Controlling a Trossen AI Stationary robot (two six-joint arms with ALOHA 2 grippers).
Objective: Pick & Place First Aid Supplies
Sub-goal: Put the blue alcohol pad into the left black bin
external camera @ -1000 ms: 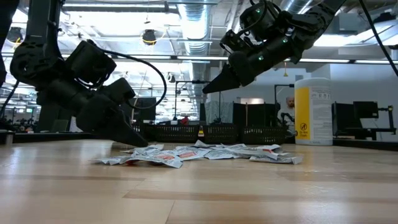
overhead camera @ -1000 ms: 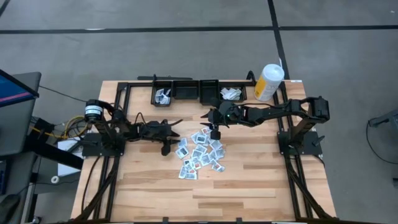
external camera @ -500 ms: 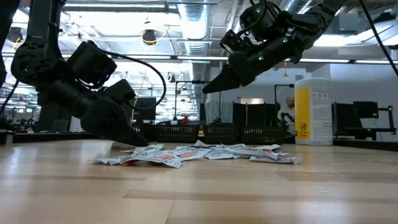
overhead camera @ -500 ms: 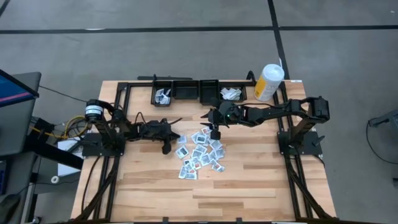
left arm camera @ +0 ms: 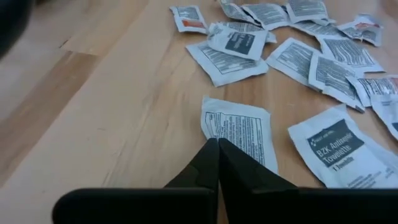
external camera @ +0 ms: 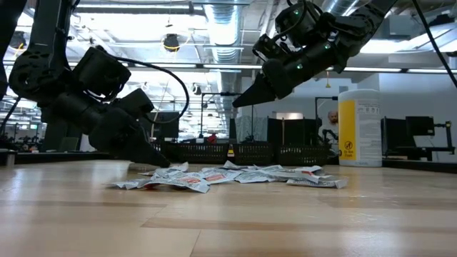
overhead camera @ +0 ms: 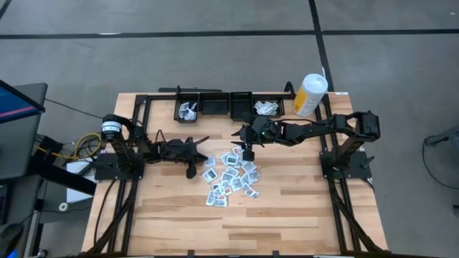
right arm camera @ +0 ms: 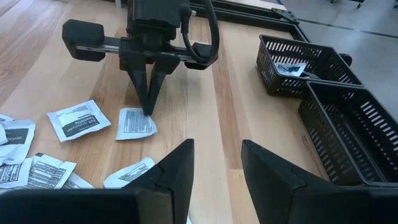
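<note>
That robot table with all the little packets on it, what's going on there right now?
The left gripper is down on the table with its fingers shut on the edge of one white packet at the side of the scattered pile. The right gripper hovers open above the pile. Some packets already lie in the black bins.

Only one line reads cleanly: a white packet point(left arm camera: 339, 149) lying on the wooden surface point(left arm camera: 106, 112) carries a dark panel saying "BZK Antiseptic Towelette". The fine print on the other packets point(left arm camera: 239, 127) is too small to read, and so is the canister point(external camera: 359, 127) label.
</note>
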